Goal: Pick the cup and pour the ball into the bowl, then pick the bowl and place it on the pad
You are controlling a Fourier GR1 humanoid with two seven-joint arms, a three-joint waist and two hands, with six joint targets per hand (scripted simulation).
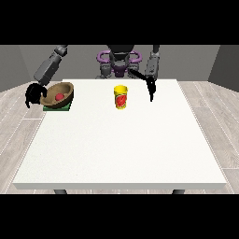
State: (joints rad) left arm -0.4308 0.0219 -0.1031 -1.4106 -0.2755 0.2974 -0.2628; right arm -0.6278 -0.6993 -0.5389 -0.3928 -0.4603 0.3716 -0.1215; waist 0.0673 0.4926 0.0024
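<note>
A brown bowl [59,94] rests tilted on a green pad [65,107] at the table's far left corner. Inside the bowl lies a red ball [59,96]. The hand at the view's left [33,94] is at the bowl's left rim, its black fingers curved, and contact with the rim is hard to judge. A yellow cup [121,97] with a red mark stands upright near the table's far middle. The hand at the view's right [151,87] hangs right of the cup, apart from it, fingers pointing down and holding nothing.
The white table [121,149] spreads wide toward the camera. The robot's torso [119,60] stands behind the far edge. Grey wood floor surrounds the table.
</note>
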